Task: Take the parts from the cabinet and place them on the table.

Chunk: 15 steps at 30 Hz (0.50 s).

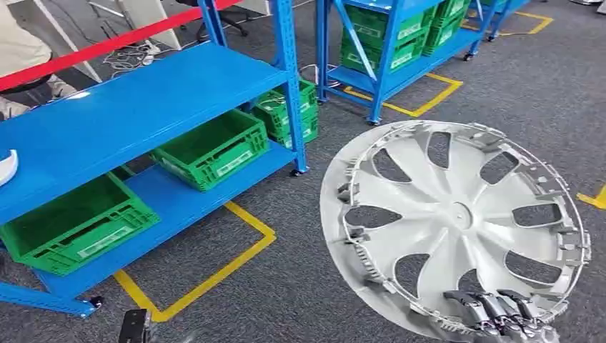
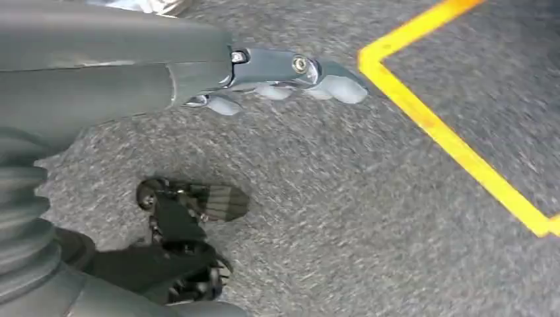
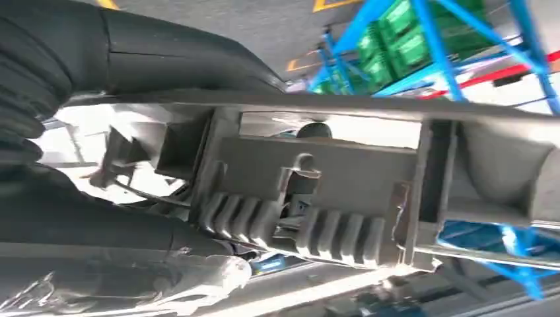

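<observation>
- Above grey carpet, at the lower right of the head view, the right hand [image 1: 500, 314] grips a silver hubcap [image 1: 454, 229] by its lower rim, dark fingers [image 1: 493, 304] hooked over the edge; the hand itself is cut off by the frame's bottom edge.
- Held clear of the floor and tilted, the hubcap shows its ribbed inner face with spoke openings and clips around the rim; its lowest arc runs out of frame.
- Close up in the right wrist view, the hubcap's grey moulded clips [image 3: 310, 198] sit against the hand, whose fingers are largely hidden behind the plastic.
- Down by the floor in the left wrist view, the left hand [image 2: 277, 76] hangs with its fingers extended together and nothing in them, near yellow floor tape [image 2: 455, 139]; the picture is blurred.
- To the left stands a blue shelf rack [image 1: 143, 107], its upper board partly cropped, with green crates [image 1: 211, 146] on the lower level.
- Beyond it, a second blue rack [image 1: 389, 43] carries more green crates, its top cut off.
- At the left edge, a white curved object [image 1: 6, 166] on the shelf is too cropped to identify.
</observation>
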{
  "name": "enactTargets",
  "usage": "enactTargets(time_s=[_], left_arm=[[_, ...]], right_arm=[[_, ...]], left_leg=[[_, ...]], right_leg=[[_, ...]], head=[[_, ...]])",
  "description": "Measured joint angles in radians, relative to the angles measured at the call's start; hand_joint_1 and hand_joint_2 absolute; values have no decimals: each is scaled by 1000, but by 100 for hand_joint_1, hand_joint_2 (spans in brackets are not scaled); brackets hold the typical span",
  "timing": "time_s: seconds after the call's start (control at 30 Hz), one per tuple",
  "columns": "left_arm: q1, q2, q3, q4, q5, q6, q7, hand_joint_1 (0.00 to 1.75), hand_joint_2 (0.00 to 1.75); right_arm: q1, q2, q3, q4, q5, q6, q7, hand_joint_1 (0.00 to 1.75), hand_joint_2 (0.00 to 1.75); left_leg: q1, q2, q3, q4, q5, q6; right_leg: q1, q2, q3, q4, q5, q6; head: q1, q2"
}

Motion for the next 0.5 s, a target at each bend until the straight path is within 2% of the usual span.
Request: enactTargets(time_s=[0.07, 0.1, 0.13, 0.17, 0.2, 0.23, 0.27, 0.3, 0.33, 0.37, 0.4, 0.43, 0.47, 0.5], left_arm=[[3, 0, 0, 0, 0, 0, 0, 0, 175], [5, 0, 0, 0, 0, 0, 0, 0, 175], [6, 0, 0, 0, -2, 0, 0, 0, 175], [6, 0, 0, 0, -8, -2, 1, 0, 175], [5, 0, 0, 0, -12, -2, 2, 0, 175], [4, 0, 0, 0, -15, -2, 2, 0, 175], [3, 0, 0, 0, -19, -3, 3, 0, 175], [2, 0, 0, 0, -22, -4, 2, 0, 175], [1, 0, -1, 0, -26, -6, 3, 0, 175], [-1, -1, -1, 0, -29, -6, 3, 0, 175], [0, -1, -1, 0, -32, -8, 3, 0, 175], [-1, -2, -1, 0, -33, -10, 3, 0, 175], [-4, -2, -1, 0, -34, -10, 3, 0, 175], [-3, -2, -1, 0, -37, -10, 7, 0, 175]], right_arm=[[0, 2, -4, 0, -1, 0, 0, 175, 175], [0, 4, -8, 0, -1, 0, -4, 175, 175], [0, 7, -11, 0, 0, 0, -14, 175, 175], [1, 11, -14, 0, 0, 0, -27, 175, 175], [1, 15, -17, 0, 0, 0, -39, 175, 175], [0, 19, -20, -1, 0, 0, -54, 175, 175], [0, 25, -23, -3, 0, 0, -65, 175, 175], [-4, 33, -29, -6, 1, 0, -83, 175, 175], [-6, 42, -34, -8, 1, 0, -100, 175, 175], [-6, 47, -38, -9, 0, 0, -108, 175, 175], [-3, 54, -45, -10, 1, 0, -114, 175, 175], [-1, 60, -50, -13, 1, 0, -116, 175, 175], [1, 64, -55, -14, 0, 0, -118, 175, 175], [-2, 66, -57, -14, 1, 0, -117, 175, 175]], left_leg=[[0, -14, -78, 166, -76, -1], [0, -16, -107, 225, -91, 0], [0, -17, -110, 230, -78, 2], [0, -18, -91, 191, -43, 5], [0, -22, -56, 118, 3, 8], [1, -39, -8, 23, 51, 12], [5, -87, 30, -54, 77, 15], [9, -110, 44, -90, 66, 18], [7, -98, 41, -89, 64, 14], [4, -94, 39, -89, 63, 17], [1, -83, 40, -89, 66, 22], [10, -66, 42, -99, 74, 32], [9, -54, 43, -101, 76, 37], [7, -44, 41, -101, 75, 44]], right_leg=[[1, 24, -9, 0, 5, -6], [2, 38, -12, 0, 6, -6], [2, 53, -13, 1, 9, -5], [2, 68, -13, 1, 10, -5], [1, 83, -13, 1, 12, -2], [0, 97, -12, 1, 14, 2], [-2, 108, -14, 0, 16, 5], [5, 119, -21, 8, 16, 11], [2, 129, -29, 6, 21, 18], [-2, 139, -32, 2, 25, 25], [-5, 150, -36, -4, 30, 33], [-4, 161, -45, -5, 31, 40], [0, 114, -51, 14, 17, 41], [4, 62, -75, 64, -21, 44]], head=[[-2, 0], [-2, 0], [-2, 0], [-2, 0], [-2, 0], [-2, 0], [-3, 0], [-3, 0], [-3, 0], [-3, 0], [-3, 0], [-2, 0], [-1, 0], [8, 0]])
